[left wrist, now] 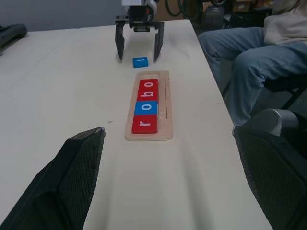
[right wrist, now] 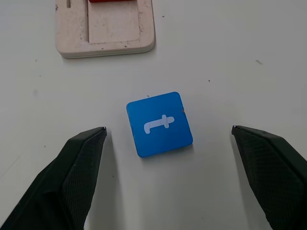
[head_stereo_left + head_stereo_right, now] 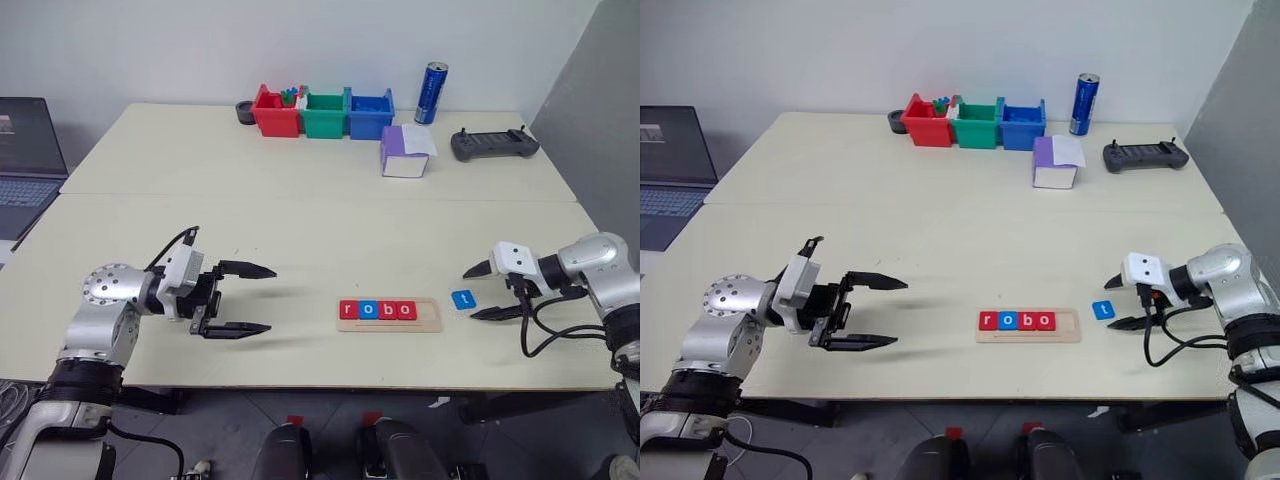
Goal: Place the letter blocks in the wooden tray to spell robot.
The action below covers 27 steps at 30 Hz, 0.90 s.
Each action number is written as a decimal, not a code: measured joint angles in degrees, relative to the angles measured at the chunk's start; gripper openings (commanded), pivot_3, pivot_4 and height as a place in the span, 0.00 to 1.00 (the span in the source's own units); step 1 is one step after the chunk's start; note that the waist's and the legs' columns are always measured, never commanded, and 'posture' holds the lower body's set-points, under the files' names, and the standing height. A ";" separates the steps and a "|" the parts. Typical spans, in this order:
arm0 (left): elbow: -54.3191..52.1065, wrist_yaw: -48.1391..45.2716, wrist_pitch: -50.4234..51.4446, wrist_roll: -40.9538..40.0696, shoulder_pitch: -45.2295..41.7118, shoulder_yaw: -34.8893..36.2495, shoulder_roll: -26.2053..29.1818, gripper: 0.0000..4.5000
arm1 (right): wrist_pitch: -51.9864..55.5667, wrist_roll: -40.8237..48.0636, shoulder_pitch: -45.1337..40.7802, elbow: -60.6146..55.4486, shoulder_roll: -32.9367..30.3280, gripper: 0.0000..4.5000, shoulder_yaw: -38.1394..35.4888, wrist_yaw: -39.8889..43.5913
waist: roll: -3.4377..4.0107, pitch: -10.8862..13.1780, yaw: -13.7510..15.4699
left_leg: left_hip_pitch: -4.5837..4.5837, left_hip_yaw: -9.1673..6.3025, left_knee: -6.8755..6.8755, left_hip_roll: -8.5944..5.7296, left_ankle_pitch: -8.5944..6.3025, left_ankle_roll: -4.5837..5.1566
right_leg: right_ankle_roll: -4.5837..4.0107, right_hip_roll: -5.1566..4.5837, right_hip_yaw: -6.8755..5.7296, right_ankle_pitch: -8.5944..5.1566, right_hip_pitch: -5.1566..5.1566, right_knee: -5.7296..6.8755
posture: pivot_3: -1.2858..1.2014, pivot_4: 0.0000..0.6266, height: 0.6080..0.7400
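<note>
At lower centre, four letter blocks [image 3: 1016, 321] are sitting in the wooden tray [image 3: 1068, 325]; the right claw [image 3: 1122, 298] is gaping around a blue t block [image 3: 1102, 311] on the worktop [image 3: 940, 220].

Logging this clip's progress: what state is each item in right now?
Wooden tray: holds r, o, b, o; last slot empty.
Blue t block: flat on the table, outside the tray, between the right pincer's fingers.
Right pincer: open, holding nothing.
Left pincer: open, empty.
Red bin: small pieces inside.
</note>
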 measured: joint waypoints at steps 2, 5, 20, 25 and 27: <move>-0.58 0.02 0.37 0.27 0.67 0.62 0.04 1.00 | -0.55 -0.22 -0.39 1.03 0.39 0.91 0.10 0.09 | 0.00 0.00 0.03 | 0.00 -0.01 0.00 0.00 0.00 0.00 | 0.00 0.00 -0.01 0.00 0.01 0.00 | 0.52 0.24 1.00; -1.74 0.06 1.11 0.61 1.05 1.26 0.32 1.00 | -0.96 -0.62 -1.07 2.47 0.94 0.72 0.18 0.50 | 0.00 0.00 -0.01 | 0.04 0.00 0.03 0.00 0.00 0.01 | 0.00 0.00 0.01 0.00 0.05 0.00 | 0.52 0.24 1.00; -2.19 -0.03 2.48 1.91 0.28 2.24 0.05 1.00 | 23.13 4.26 0.87 -23.81 -0.54 0.33 -1.70 1.28 | 0.07 0.02 0.03 | 0.02 -0.06 0.00 0.03 -0.02 0.02 | -0.08 0.00 -0.06 -0.01 0.00 0.10 | 0.52 0.24 1.00; -2.09 -0.04 2.50 2.07 -0.12 2.24 -0.42 1.00 | 32.49 4.59 5.03 -39.47 -1.94 0.33 -1.15 -0.15 | 0.05 0.01 0.29 | -0.03 -0.07 0.02 -0.02 -0.10 0.16 | -0.08 -0.05 -0.08 -0.02 0.01 0.02 | 0.52 0.24 1.00; -2.03 -0.04 2.50 2.13 -0.36 2.23 -0.59 1.00 | 34.30 4.52 6.20 -42.05 -2.04 0.33 -0.26 -0.56 | 0.05 0.01 0.29 | -0.03 -0.06 0.03 -0.02 -0.12 0.20 | -0.08 -0.06 -0.07 -0.02 0.01 0.02 | 0.52 0.24 1.00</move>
